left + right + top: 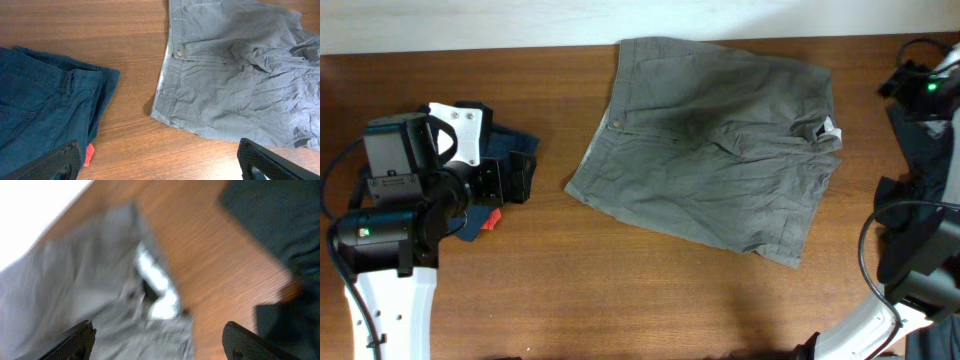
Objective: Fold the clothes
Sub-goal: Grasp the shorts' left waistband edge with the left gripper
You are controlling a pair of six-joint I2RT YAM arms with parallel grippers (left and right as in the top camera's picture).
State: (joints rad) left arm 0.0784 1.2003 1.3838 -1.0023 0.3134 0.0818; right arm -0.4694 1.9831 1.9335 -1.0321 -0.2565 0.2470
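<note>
Shorts point(710, 150) lie spread at the table's point(620, 300) far edge. Left pincer point(165, 167) and right pincer point(157, 342) both gape empty. I'd pinch the waistband point(603, 125) corners squarely and lift evenly.

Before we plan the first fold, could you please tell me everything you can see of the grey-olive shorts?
The grey-olive shorts look like woven cotton, creased all over. They lie spread out flat on the wooden table, near its far edge. The waistband runs along their left side and carries a small button. A small white tag shows at the right side, where the fabric is bunched. Only the table touches them.
</note>
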